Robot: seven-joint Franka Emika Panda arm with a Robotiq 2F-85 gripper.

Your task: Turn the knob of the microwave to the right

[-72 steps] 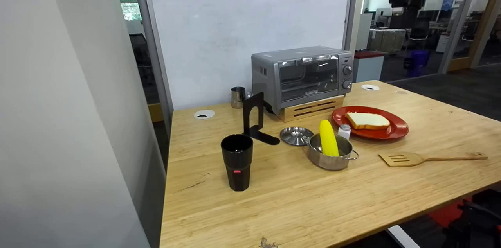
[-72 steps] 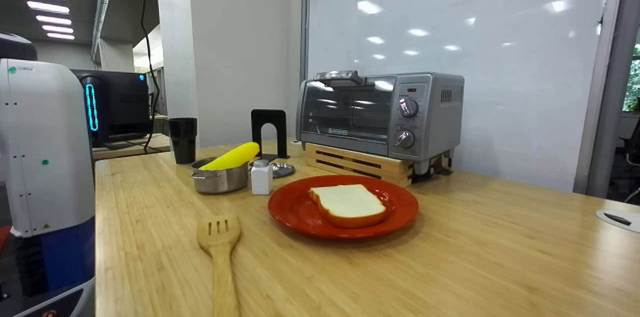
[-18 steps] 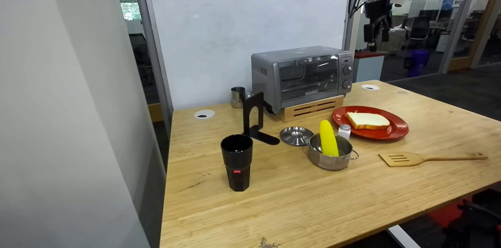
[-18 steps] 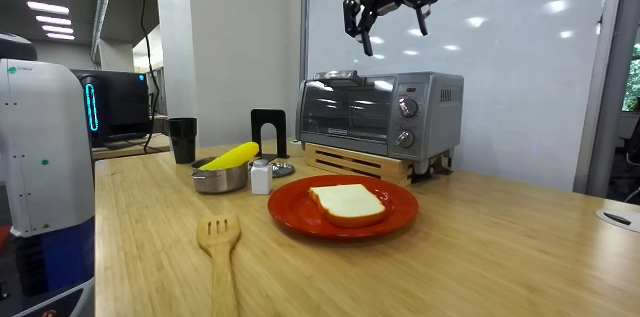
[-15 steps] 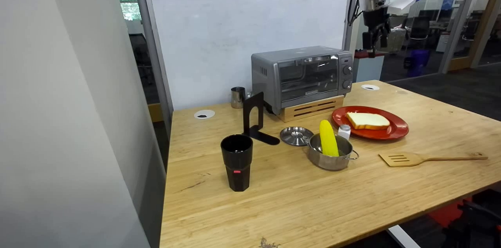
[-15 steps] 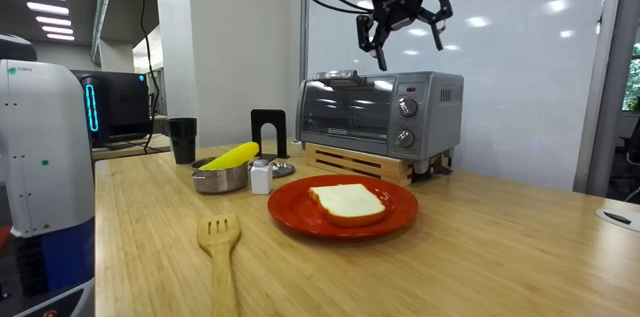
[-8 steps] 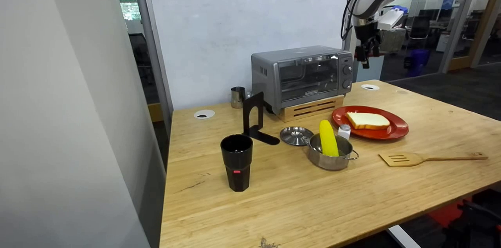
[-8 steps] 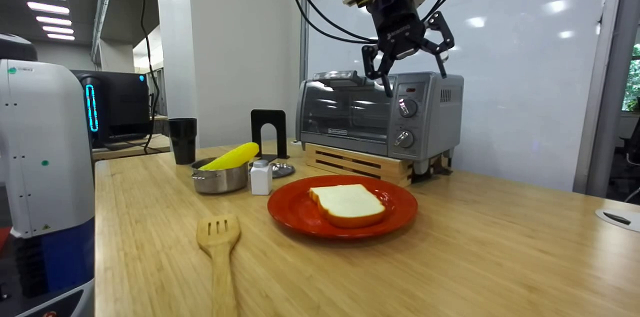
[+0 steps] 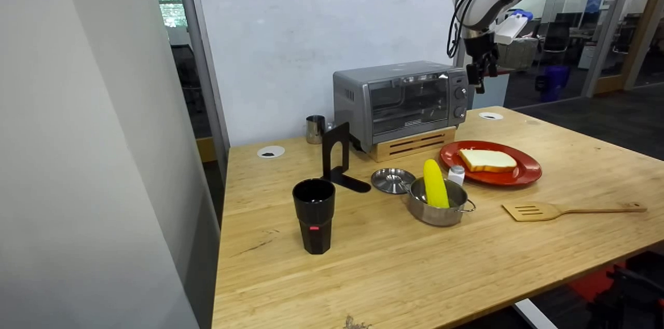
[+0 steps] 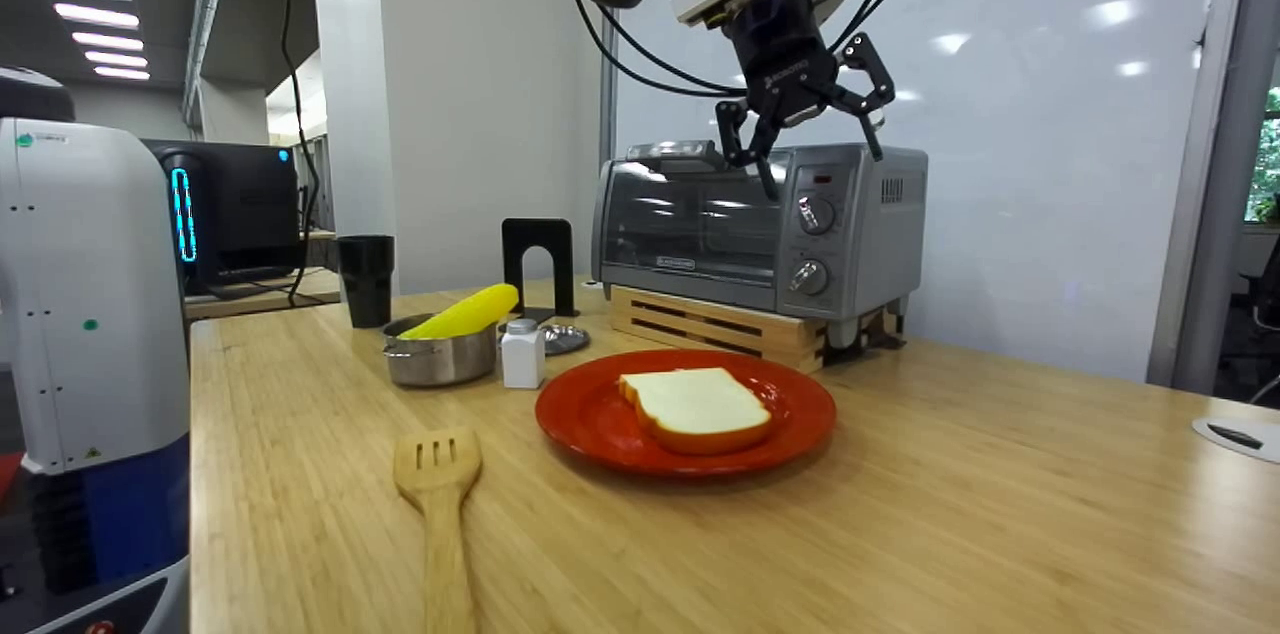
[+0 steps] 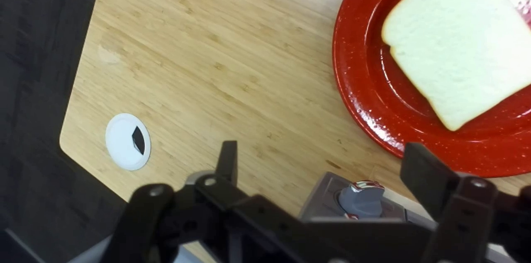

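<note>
We see the tool (image 10: 823, 172), its fingers (image 11: 425, 176) apart, hanging near the knobs (image 10: 817, 215) of the toaster oven (image 10: 735, 239), which stands on a wooden rack (image 10: 718, 310) on the worktop (image 10: 1000, 514), near a red plate (image 10: 575, 414) with bread (image 10: 697, 406).

In an exterior view, we have the gripper (image 9: 483, 81) at two o'clock from the toaster oven (image 9: 402, 106), the red plate (image 9: 528, 169) at four.

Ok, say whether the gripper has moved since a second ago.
Yes, downward: in both exterior views the gripper now sits lower relative to the oven.
</note>
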